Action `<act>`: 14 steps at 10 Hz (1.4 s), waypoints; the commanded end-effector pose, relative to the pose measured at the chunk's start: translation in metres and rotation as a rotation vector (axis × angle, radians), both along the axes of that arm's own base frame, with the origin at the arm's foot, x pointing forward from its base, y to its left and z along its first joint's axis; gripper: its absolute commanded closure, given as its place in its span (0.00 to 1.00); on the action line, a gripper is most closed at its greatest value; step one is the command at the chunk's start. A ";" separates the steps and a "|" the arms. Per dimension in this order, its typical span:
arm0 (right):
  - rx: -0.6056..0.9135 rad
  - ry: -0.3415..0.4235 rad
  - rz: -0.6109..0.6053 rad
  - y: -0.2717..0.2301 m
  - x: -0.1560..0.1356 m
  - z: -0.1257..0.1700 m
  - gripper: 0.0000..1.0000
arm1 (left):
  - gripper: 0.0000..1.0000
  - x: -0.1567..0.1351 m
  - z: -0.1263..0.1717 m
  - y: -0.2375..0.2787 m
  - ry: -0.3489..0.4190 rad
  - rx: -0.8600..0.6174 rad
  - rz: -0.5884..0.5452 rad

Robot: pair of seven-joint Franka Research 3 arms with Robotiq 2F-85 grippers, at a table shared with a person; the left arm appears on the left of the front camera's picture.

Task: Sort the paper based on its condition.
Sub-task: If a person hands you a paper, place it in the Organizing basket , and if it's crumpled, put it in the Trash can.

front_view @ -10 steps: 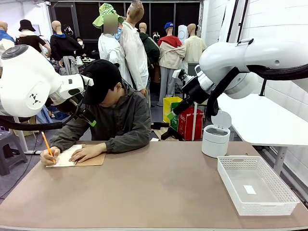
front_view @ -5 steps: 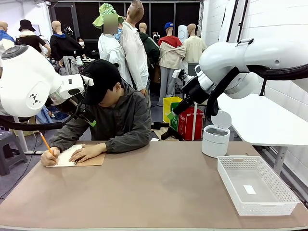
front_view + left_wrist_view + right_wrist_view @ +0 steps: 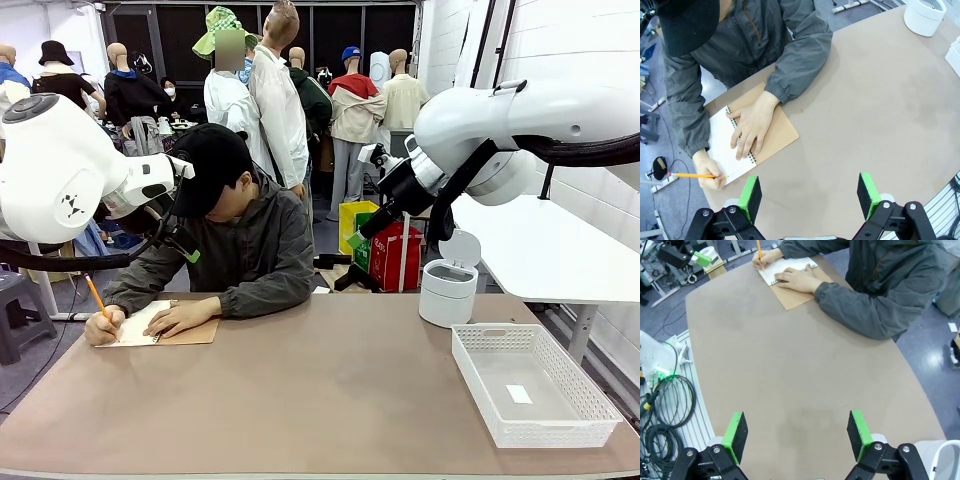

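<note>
A brown counter [image 3: 330, 400] carries a white basket [image 3: 535, 385] at the robot's right. A person writes with a pencil [image 3: 97, 299] on the paper [image 3: 138, 325] atop a spiral notebook [image 3: 190, 333] at far left.

Left wrist view: left gripper [image 3: 809, 194] hangs released above the counter.

Right wrist view: right gripper [image 3: 797, 432] hangs spread wide, holding nothing.

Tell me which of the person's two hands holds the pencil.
The hand at the notebook's outer edge grips the orange pencil; the other hand lies flat on the page.
</note>
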State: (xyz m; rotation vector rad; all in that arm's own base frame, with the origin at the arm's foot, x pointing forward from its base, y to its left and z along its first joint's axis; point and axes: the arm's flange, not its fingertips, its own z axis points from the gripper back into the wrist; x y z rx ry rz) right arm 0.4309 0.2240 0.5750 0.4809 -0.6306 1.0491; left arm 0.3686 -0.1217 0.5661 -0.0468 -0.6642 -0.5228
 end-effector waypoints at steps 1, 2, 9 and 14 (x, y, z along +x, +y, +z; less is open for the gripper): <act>-0.009 0.003 -0.007 0.000 0.000 -0.001 0.00 | 0.00 0.000 0.001 0.001 0.006 -0.001 0.002; -0.009 0.003 -0.007 0.000 0.000 -0.001 0.00 | 0.00 0.000 0.001 0.001 0.006 -0.001 0.002; -0.009 0.003 -0.007 0.000 0.000 -0.001 0.00 | 0.00 0.000 0.001 0.001 0.006 -0.001 0.002; -0.009 0.003 -0.007 0.000 0.000 -0.001 0.00 | 0.00 0.000 0.001 0.001 0.006 -0.001 0.002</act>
